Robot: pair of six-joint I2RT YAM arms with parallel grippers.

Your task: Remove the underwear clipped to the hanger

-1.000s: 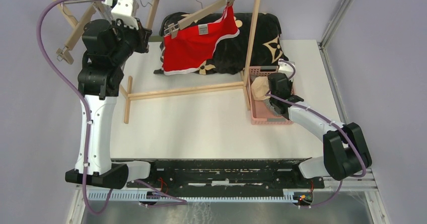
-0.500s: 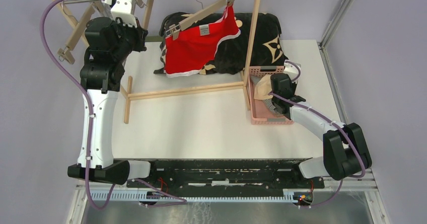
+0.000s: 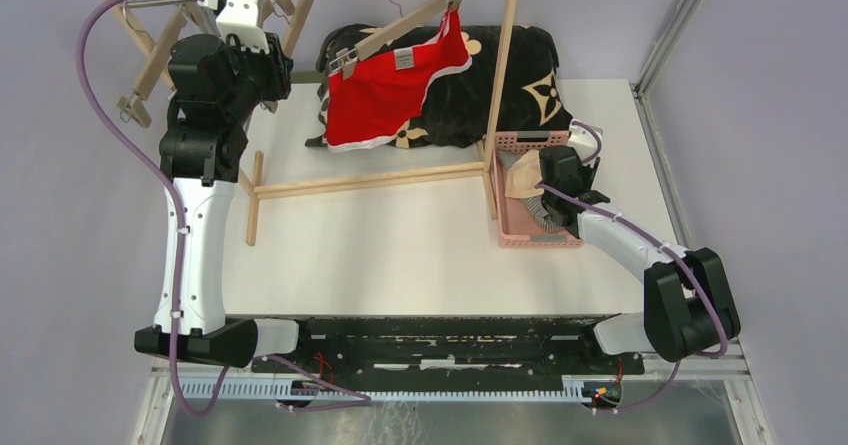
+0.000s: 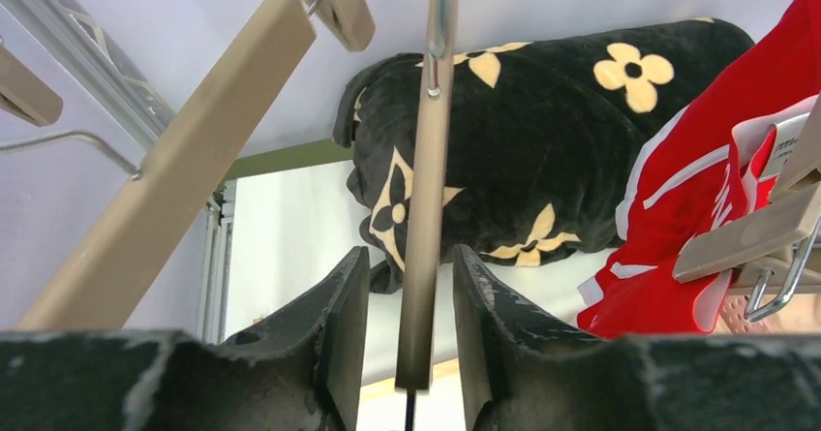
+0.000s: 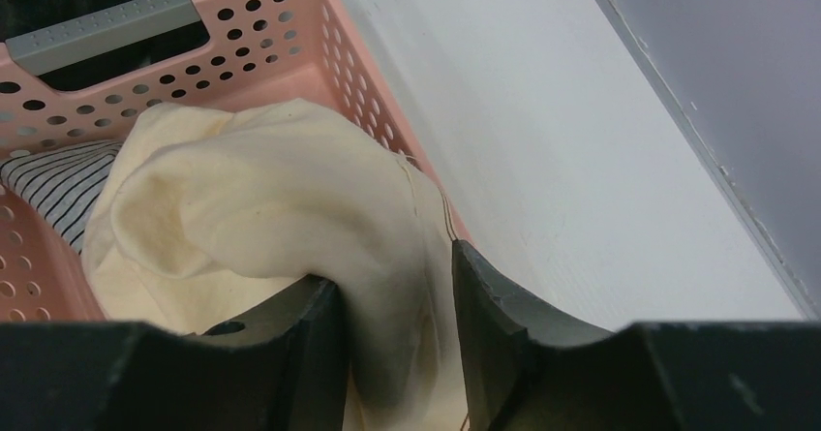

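Observation:
The bright red underwear (image 3: pixel 395 90) (image 4: pixel 697 208) hangs clipped to a wooden hanger (image 3: pixel 400 27) on the rack's rail. My left gripper (image 3: pixel 272 73) (image 4: pixel 407 295) is up by the rail at the left. It is open, and the bar of an empty wooden hanger (image 4: pixel 426 208) stands between its jaws with a gap on each side. My right gripper (image 3: pixel 577 177) (image 5: pixel 397 305) is open over the pink basket (image 3: pixel 520 235) (image 5: pixel 319 24). A fold of the pale beige underwear (image 3: pixel 520 177) (image 5: pixel 252 199) lies loose between its jaws. Under it is the striped underwear (image 3: pixel 545 215) (image 5: pixel 48 184).
A big black cushion with tan flowers (image 3: pixel 500 75) (image 4: pixel 542 131) lies behind the wooden rack (image 3: pixel 505 75). The rack's base bar (image 3: pixel 370 180) crosses the table. Another empty clip hanger (image 3: pixel 135 90) hangs at the far left. A wall edge (image 3: pixel 665 55) runs along the right.
Both grippers have opened. The left one has let go of the empty hanger's bar. The right one has released the beige underwear into the basket.

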